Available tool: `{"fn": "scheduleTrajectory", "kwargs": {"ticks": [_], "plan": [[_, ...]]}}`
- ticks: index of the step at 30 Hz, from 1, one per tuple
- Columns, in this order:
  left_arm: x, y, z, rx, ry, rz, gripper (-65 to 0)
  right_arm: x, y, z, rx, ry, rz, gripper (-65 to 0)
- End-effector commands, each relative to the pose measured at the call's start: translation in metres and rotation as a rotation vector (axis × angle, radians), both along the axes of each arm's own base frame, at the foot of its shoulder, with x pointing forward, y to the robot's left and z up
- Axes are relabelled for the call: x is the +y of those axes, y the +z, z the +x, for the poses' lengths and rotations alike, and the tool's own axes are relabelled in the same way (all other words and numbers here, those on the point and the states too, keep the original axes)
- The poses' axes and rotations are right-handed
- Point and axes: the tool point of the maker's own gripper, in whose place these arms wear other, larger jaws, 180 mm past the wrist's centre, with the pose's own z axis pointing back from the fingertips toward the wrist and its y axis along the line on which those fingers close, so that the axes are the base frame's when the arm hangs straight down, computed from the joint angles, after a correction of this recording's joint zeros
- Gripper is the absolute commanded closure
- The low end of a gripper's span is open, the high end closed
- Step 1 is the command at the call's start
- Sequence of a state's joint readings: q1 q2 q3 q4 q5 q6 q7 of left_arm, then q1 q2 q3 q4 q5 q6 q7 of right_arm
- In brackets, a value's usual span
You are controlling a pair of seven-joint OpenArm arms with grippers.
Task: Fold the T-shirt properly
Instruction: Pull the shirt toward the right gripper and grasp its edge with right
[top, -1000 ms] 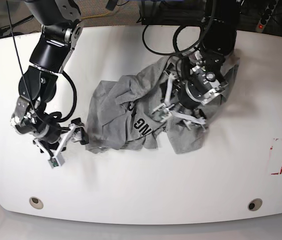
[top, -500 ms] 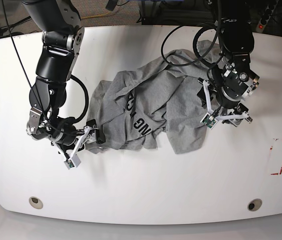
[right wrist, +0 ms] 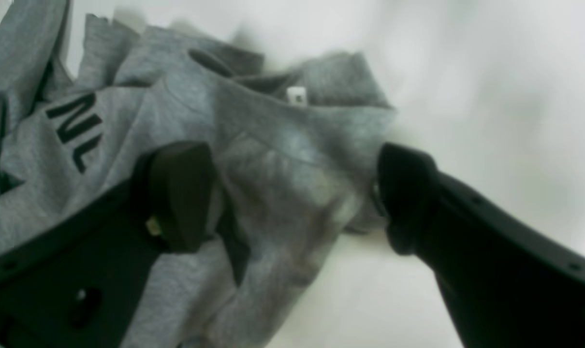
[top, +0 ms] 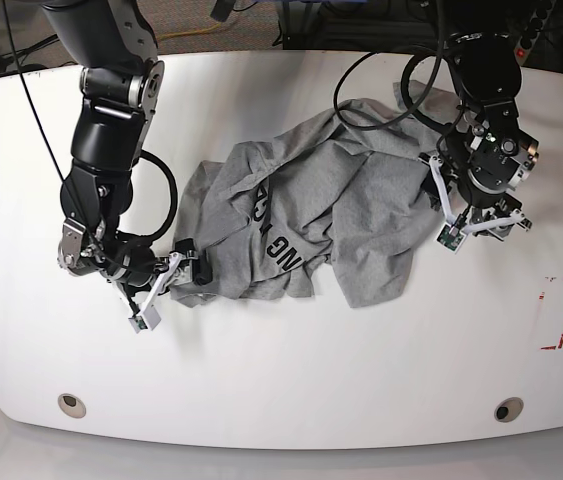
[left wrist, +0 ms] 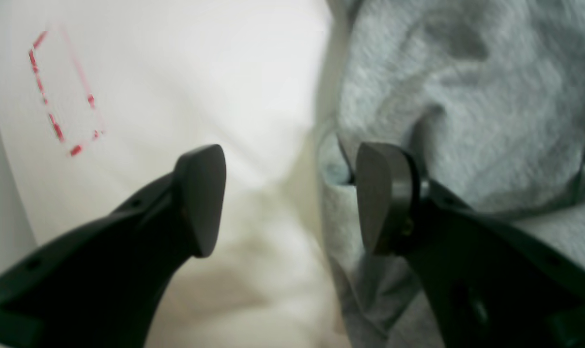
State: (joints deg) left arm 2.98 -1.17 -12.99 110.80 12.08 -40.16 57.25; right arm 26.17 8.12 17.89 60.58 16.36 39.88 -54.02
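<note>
The grey T-shirt (top: 311,215) lies crumpled in the middle of the white table (top: 281,370), black letters showing on a fold. My right gripper (top: 183,272) is at its left edge. In the right wrist view that gripper (right wrist: 292,198) is open and straddles a bunched fold of the T-shirt (right wrist: 283,145), the letters (right wrist: 75,128) off to one side. My left gripper (top: 471,222) sits at the shirt's right edge. In the left wrist view it (left wrist: 292,198) is open, one finger over bare table and the other against the T-shirt's (left wrist: 466,96) border.
A red dashed rectangle (top: 558,312) is marked near the table's right edge, also in the left wrist view as a red rectangle (left wrist: 63,92). Two round holes (top: 72,404) (top: 507,408) sit near the front edge. Cables hang behind the table's back edge.
The left gripper has moved from over the shirt's middle out to its right edge. The right gripper has slid in to the shirt's left edge. Both stayed open.
</note>
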Motion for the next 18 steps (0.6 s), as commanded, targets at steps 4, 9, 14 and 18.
{"fn": "scheduleTrajectory", "kwargs": {"ticks": [4, 9, 14, 18], "plan": [[0.0, 0.005, 0.001, -0.025, -0.005, -0.003, -38.5, 0.011, 0.024, 0.018, -0.078, 0.038, -0.002, -41.1], [0.0, 0.0, -0.004, -0.008, -0.005, -0.004, -38.5, 0.017, 0.024, 0.017, -0.078, 0.056, -0.006, -27.6], [-0.002, -0.003, -0.007, 0.0, -0.011, -0.005, -38.5, 0.026, 0.024, 0.017, -0.078, 0.062, 0.011, -28.5], [-0.004, -0.003, -0.006, 0.001, -0.015, -0.011, -38.5, 0.026, 0.024, 0.017, -0.079, 0.063, 0.012, -34.2]]}}
